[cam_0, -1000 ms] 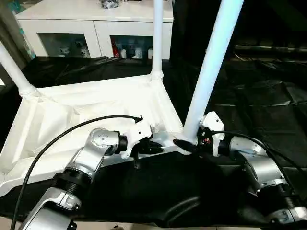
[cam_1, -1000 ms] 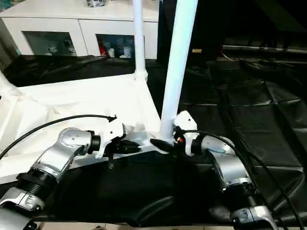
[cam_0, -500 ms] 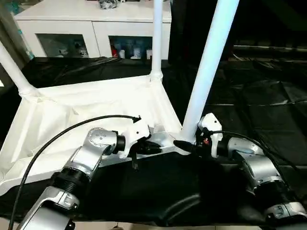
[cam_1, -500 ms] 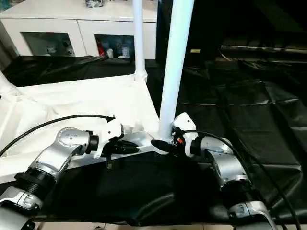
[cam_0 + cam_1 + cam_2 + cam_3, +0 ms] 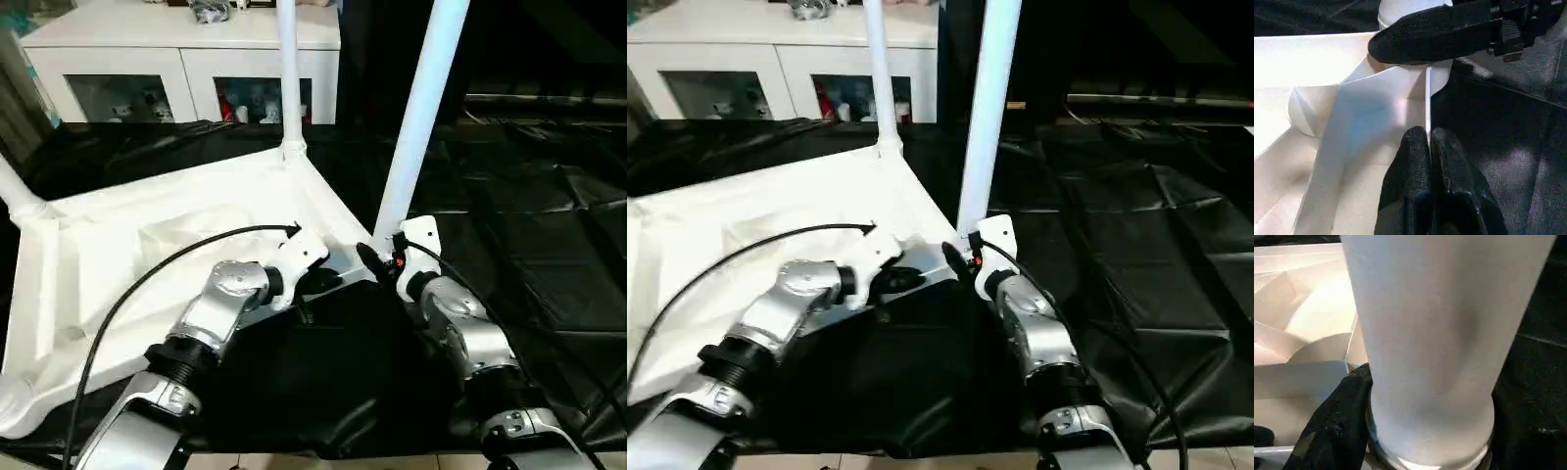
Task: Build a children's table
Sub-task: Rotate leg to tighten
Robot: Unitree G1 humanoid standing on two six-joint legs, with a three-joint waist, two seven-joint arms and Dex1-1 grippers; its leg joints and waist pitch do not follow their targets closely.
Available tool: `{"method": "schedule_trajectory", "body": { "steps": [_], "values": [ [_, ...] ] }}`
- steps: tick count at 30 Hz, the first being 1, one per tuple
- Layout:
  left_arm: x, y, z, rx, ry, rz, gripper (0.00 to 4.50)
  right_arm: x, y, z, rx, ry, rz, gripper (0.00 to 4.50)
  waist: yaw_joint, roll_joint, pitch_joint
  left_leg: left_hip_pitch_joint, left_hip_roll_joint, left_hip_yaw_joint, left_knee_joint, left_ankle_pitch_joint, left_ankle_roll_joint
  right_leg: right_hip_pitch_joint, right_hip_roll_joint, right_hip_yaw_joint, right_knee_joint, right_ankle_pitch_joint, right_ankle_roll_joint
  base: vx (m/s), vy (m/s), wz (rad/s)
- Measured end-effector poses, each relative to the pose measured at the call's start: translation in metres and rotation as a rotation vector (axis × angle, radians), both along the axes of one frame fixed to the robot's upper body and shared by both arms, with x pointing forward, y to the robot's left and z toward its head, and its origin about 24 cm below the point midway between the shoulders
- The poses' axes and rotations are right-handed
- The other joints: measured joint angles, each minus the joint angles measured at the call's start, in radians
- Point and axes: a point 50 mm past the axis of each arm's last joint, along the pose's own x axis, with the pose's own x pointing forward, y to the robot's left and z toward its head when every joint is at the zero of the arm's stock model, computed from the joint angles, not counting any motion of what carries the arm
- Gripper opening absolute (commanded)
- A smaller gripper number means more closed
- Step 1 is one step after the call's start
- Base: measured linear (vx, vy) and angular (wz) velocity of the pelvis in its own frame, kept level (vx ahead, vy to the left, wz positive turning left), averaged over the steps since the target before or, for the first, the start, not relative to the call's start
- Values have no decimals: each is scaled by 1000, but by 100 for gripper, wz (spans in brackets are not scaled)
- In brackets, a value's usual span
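The children's table lies upside down, its white top (image 5: 147, 245) on black cloth. Three legs stand up from its corners: one at the near right (image 5: 416, 117), one at the far corner (image 5: 288, 69), one at the left (image 5: 15, 191). My right gripper (image 5: 377, 262) is shut around the base of the near-right leg (image 5: 1430, 333), with a black finger (image 5: 1337, 426) pressed on its side. My left gripper (image 5: 1428, 134) is shut on the thin rim of the top (image 5: 1427, 88), just left of that corner.
A white cabinet with glass doors (image 5: 176, 59) stands behind the table. Crinkled black cloth (image 5: 549, 245) covers the floor to the right and in front. A black cable (image 5: 176, 259) arcs over my left forearm.
The whole view has shifted and tilted. My right forearm now reaches the leg from nearer the front instead of from the right. Both grippers stay at the same corner.
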Motion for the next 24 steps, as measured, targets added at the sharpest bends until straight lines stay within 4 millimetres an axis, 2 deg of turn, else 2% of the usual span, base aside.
{"method": "schedule_trajectory", "body": {
  "steps": [1, 4, 8, 14, 15, 17, 19, 24],
  "values": [
    [0, 0, 0, 2, -4, -5, 0, 0, -1, 1, 1, -4, 16, 330, 1, 0, 0, 0, 0, 0, 0, 0, 0, -1, 0, 0, 0, 0, 0, 0, 0, 0],
    [0, 0, 2, 8, -12, -28, 0, -1, -6, 2, 28, -11, 62, 350, 3, 0, 0, -2, 0, 0, -1, 0, 0, -2, 0, 0, 0, 1, -2, 0, 0, 0],
    [-1, 8, 5, 20, -10, -90, 0, -3, -23, 9, 69, -14, 183, 390, 7, 1, 1, -3, 0, 0, -2, 0, 0, -4, 0, -1, 0, 1, -1, 0, 0, 0],
    [-5, 15, 6, 17, 5, -156, 0, -11, -34, 20, 26, 7, 390, 396, 14, 1, 1, -5, 1, 0, -2, 0, 1, -4, 0, -1, -1, -1, -2, 0, 0, 0],
    [-8, 20, 7, 15, 20, -210, 0, -18, -42, 21, -16, 20, 482, 396, 19, 0, 1, -5, 1, 0, -2, 0, 1, -4, 0, -1, -2, -1, -2, 0, 0, 0],
    [-13, 29, 6, 11, 49, -259, 0, -24, -51, 22, -41, 46, 551, 396, 23, 0, 1, -5, 1, 0, -2, 0, 1, -4, 0, -1, -2, -1, -2, 0, 0, 0],
    [-15, 32, 7, 13, 67, -297, 0, -27, -48, 22, -50, 56, 619, 396, 25, 0, 2, -4, 1, 1, -2, 0, 1, -4, 0, -1, -1, -1, -2, 0, 0, 0],
    [-17, 34, 7, 14, 81, -326, 0, -29, -44, 21, -64, 65, 665, 396, 28, 0, 2, -4, 1, 1, -1, 0, 1, -4, 0, -1, -1, 0, -2, 0, 0, 0]
  ]
}}
